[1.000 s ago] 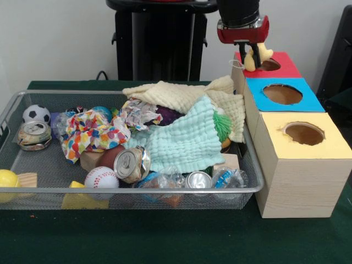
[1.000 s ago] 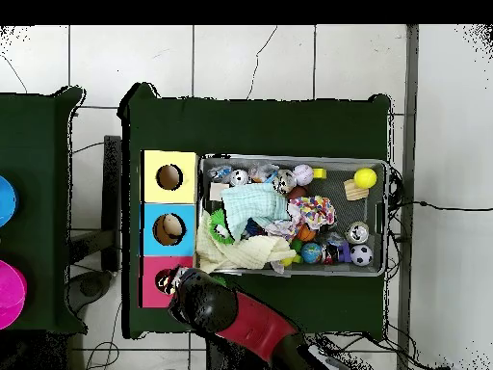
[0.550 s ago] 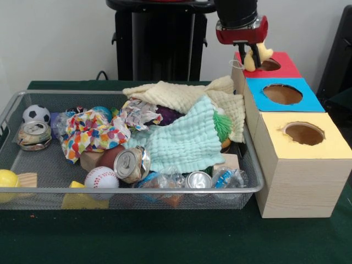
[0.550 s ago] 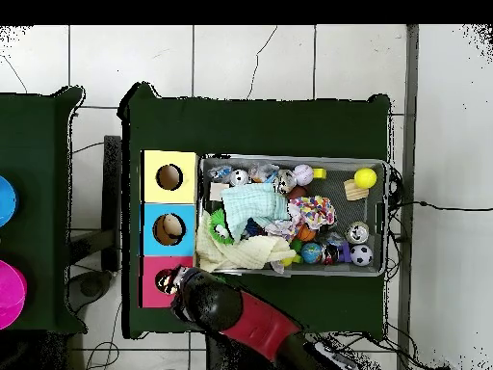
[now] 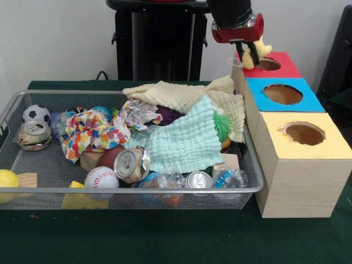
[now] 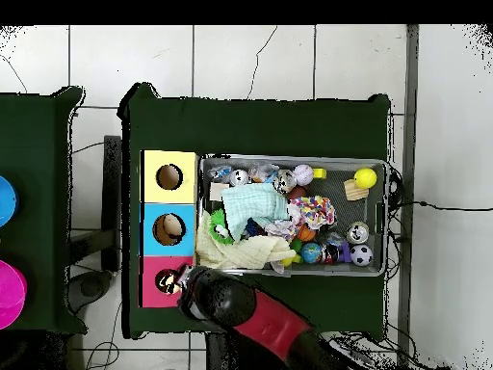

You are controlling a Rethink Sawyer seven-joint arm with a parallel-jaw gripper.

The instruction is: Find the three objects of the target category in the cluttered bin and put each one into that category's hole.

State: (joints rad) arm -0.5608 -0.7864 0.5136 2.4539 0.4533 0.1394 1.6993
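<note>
Tool [image 5: 250, 53]: gripping yellow toy [image 5: 256, 55]; we are centring it above red box's hole [image 5: 269, 64] before releasing.

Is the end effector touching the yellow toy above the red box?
Touching. The front view shows the end effector closed around the yellow toy, holding it over the red box.

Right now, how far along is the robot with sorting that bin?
Done: something pale already lies in the blue hole; I cannot tell what. In hand: the gripper holds a yellow toy at the edge of the red hole, not yet dropped. Left: the bin is full of balls, cans and cloths, so more searching seems likely. The yellow hole looks empty.
</note>
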